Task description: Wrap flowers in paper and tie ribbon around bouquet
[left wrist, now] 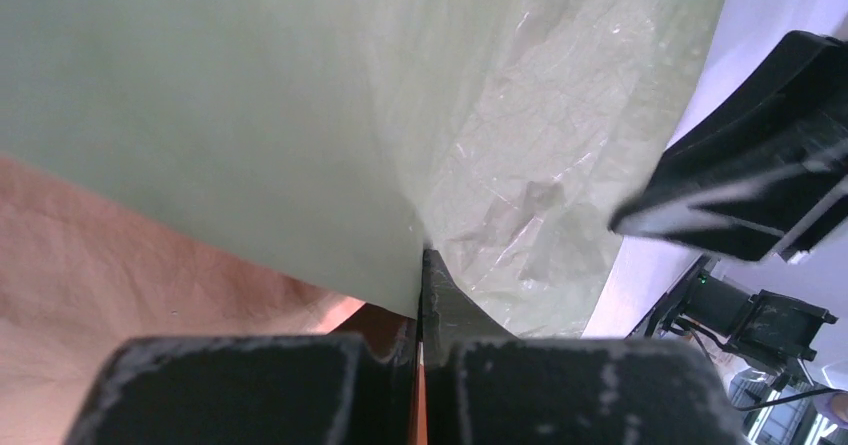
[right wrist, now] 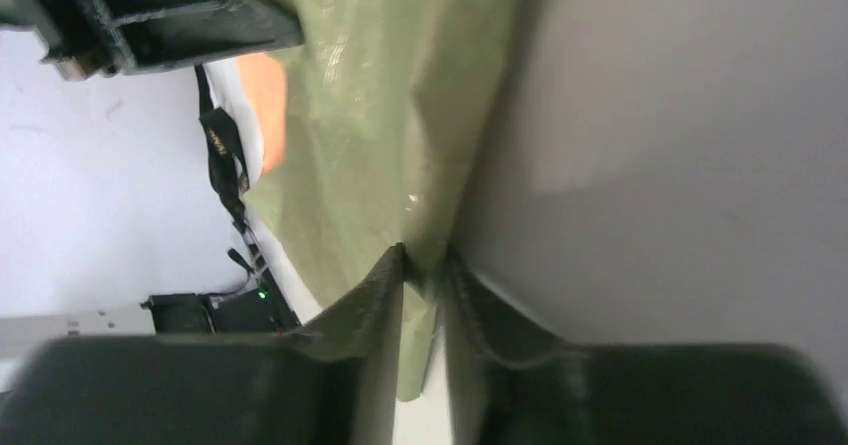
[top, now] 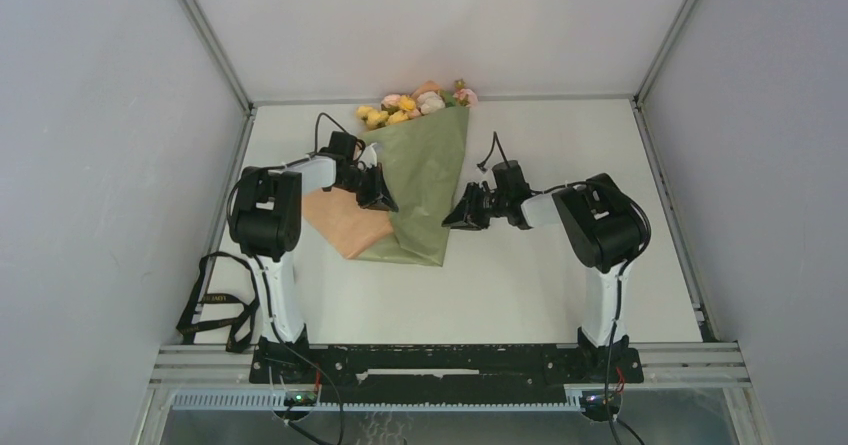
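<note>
The paper [top: 425, 180] lies olive side up, folded over the flowers [top: 415, 105], whose yellow, pink and orange blooms stick out at the far end. A peach flap [top: 345, 220] shows at its left. My left gripper [top: 378, 193] is shut on the paper's left fold, pinching the olive edge [left wrist: 250, 115] over the peach side [left wrist: 120, 255]. My right gripper [top: 458, 217] is at the paper's right edge, part open, and the olive edge [right wrist: 390, 115] runs between its fingers [right wrist: 385, 295] with a gap still showing. The black ribbon [top: 215, 310] lies looped by the left arm's base.
The booth's white walls close in the table on three sides. A metal rail [top: 450, 360] with the arm bases runs along the near edge. The left gripper's body [right wrist: 170, 15] shows across the paper in the right wrist view.
</note>
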Robot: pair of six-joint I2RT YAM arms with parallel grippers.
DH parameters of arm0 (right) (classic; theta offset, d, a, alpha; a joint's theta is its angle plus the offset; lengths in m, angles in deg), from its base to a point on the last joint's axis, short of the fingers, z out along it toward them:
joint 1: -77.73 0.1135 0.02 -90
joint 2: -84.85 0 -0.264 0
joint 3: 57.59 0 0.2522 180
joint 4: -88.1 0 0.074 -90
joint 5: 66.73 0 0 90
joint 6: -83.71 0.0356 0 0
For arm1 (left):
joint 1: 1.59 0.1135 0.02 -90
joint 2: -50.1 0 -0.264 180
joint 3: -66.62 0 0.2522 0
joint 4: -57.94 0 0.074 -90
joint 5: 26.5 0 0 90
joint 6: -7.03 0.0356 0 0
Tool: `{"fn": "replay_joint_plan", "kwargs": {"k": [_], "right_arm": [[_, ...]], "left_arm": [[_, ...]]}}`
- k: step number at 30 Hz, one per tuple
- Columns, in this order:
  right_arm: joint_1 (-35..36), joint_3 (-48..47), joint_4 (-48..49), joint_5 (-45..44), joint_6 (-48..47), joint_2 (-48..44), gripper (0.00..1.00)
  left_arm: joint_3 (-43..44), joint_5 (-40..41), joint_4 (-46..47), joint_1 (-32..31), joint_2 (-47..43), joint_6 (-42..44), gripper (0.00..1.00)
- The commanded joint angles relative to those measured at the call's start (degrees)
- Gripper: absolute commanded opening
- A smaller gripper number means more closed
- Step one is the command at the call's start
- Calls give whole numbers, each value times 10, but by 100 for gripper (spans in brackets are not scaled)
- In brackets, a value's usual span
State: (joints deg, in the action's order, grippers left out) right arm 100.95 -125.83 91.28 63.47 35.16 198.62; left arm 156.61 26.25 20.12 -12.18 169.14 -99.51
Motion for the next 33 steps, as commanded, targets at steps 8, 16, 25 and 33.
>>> {"fn": "replay_joint_plan", "kwargs": {"k": [8, 16, 25, 33], "right_arm": [[-19, 24, -6, -26, -4, -42, 0], [-44, 187, -63, -113, -53, -193, 0], [-30, 196, -283, -239, -166, -363, 48], [122, 195, -260, -245, -158, -454, 39]], "left_arm": [[-20, 31, -7, -35, 13, 26, 0], [6, -7, -6, -136, 11, 11, 0], [11, 21, 8, -167, 23, -8, 0], [6, 46, -1, -167, 14, -1, 0]]}}
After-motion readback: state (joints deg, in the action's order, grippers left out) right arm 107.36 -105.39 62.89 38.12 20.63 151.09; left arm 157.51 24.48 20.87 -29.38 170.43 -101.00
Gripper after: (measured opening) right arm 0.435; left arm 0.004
